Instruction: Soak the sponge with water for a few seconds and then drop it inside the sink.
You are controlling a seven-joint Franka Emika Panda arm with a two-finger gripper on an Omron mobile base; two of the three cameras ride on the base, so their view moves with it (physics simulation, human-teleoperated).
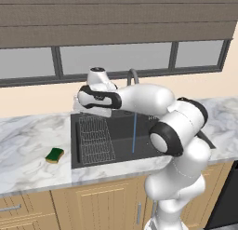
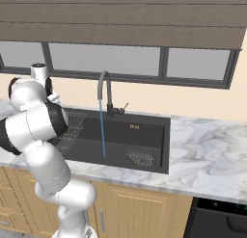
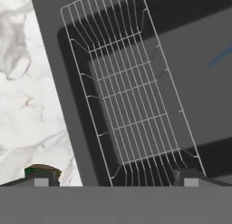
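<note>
Marble countertop (image 1: 28, 140) surrounds the dark sink (image 1: 122, 126), which serves as the reference landmark. Water (image 1: 134, 131) runs from the gooseneck faucet (image 2: 103, 87) in 1 thin stream into the basin. The sponge (image 1: 55, 155) lies on the counter left of the sink, well apart from the stream. The gripper (image 3: 113, 180) hangs over the wire rack (image 3: 131, 96) at the sink's left end, spread wide and empty, with 2 fingertips visible in the hand view. Recommended procedure: move left past the sink rim, centre over the sponge, descend vertically, then close across its short sides.
</note>
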